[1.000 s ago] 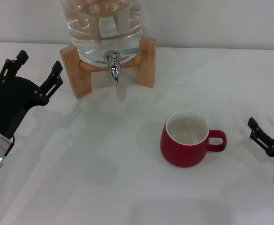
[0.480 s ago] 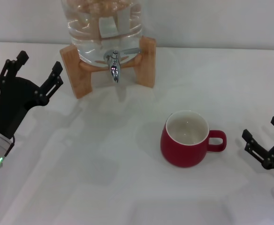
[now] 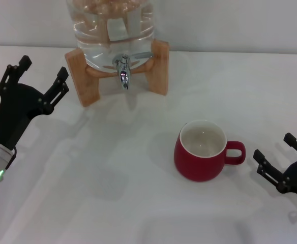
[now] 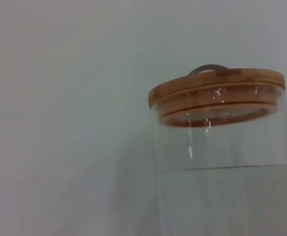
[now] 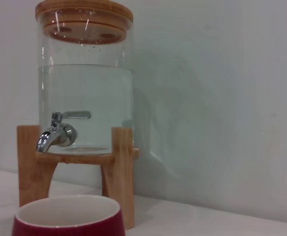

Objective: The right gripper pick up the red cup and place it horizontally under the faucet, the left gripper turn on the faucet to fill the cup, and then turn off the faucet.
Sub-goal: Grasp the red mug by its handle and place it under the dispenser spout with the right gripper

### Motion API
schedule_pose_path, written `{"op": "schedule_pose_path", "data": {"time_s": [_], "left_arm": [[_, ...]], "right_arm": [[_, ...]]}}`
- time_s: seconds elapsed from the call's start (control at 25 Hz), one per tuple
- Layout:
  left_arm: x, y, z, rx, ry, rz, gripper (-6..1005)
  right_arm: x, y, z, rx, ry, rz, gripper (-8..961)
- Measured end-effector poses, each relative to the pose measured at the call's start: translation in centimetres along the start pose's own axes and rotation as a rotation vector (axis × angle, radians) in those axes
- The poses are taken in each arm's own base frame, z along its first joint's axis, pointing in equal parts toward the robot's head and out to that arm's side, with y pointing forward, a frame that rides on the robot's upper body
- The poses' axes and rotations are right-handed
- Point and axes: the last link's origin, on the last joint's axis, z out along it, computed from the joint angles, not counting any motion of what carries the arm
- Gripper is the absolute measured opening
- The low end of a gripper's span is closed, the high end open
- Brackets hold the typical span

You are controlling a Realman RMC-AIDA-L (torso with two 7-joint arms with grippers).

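While the red cup (image 3: 203,150) stands upright on the white table (image 3: 138,203), handle toward the right tool (image 3: 281,163), that tool sits just beside the handle with its fingers spread wide, not touching. The left tool (image 3: 36,81) hangs open, left of the wooden stand (image 3: 159,66), apart from the faucet (image 3: 123,70).

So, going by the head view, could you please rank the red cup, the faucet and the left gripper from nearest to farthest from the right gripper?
From the right gripper, at the table's right edge:
1. Red cup, just to its left, handle toward it.
2. Faucet, at the back, left of centre.
3. Left gripper, far left.
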Motion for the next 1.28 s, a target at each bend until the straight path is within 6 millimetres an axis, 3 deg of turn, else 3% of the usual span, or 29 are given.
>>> {"op": "schedule_pose_path", "data": {"time_s": [0.72,1.28], "left_arm": [[0.2,-0.4,0.3,0.015,0.004,0.003,875],[0.3,-0.4,0.7,0.012,0.009,0.004,875]], "right_arm": [[0.1,1.4,0.4,-0.060,0.006,0.011,842],[0.5,1.2,0.8,-0.042,0.040,0.004,842]]}}
